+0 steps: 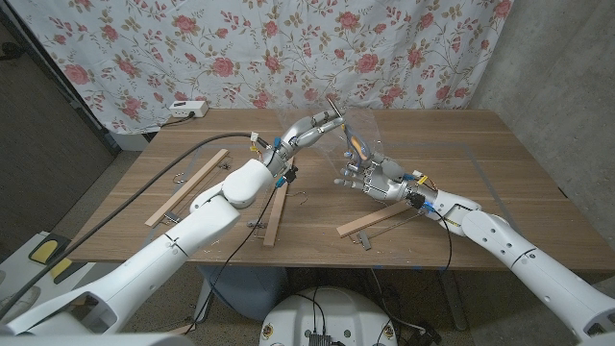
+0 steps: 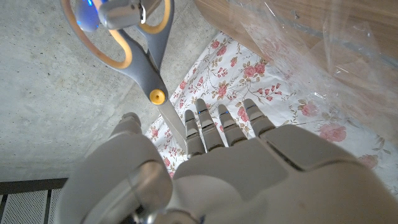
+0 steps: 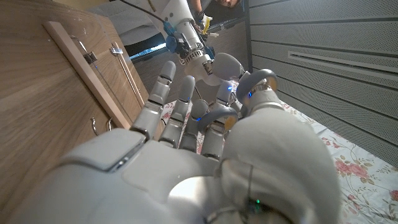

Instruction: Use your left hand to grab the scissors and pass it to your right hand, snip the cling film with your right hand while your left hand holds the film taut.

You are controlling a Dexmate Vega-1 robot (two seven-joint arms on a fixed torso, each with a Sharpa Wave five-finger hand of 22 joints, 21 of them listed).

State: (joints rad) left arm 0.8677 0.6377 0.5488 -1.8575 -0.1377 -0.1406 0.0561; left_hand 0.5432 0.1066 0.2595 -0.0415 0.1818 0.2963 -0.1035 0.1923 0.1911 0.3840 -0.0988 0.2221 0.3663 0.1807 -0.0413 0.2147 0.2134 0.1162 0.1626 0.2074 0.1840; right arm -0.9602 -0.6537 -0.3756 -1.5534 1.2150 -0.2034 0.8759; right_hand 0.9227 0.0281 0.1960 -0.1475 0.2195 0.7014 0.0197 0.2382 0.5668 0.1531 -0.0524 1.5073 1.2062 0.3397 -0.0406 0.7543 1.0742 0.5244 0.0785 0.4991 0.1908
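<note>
The scissors (image 1: 356, 146), with grey and yellow handles, hang in the air above the table's middle between my two hands. My left hand (image 1: 307, 128) pinches the blades between thumb and fingers; in the left wrist view the blade (image 2: 177, 127) runs down into that hand (image 2: 249, 168). My right hand (image 1: 370, 178) reaches up from below with its other fingers spread, and a finger (image 2: 121, 9) sits in the handle loops (image 3: 214, 115). Clear cling film (image 2: 311, 50) lies crinkled over the table just beyond the left hand.
Three wooden slats with metal clips lie on the table: one at the left (image 1: 187, 187), one in the middle (image 1: 277, 216), one under the right forearm (image 1: 370, 221). A black cable (image 1: 144, 187) crosses the left side. A white power strip (image 1: 187, 109) sits behind.
</note>
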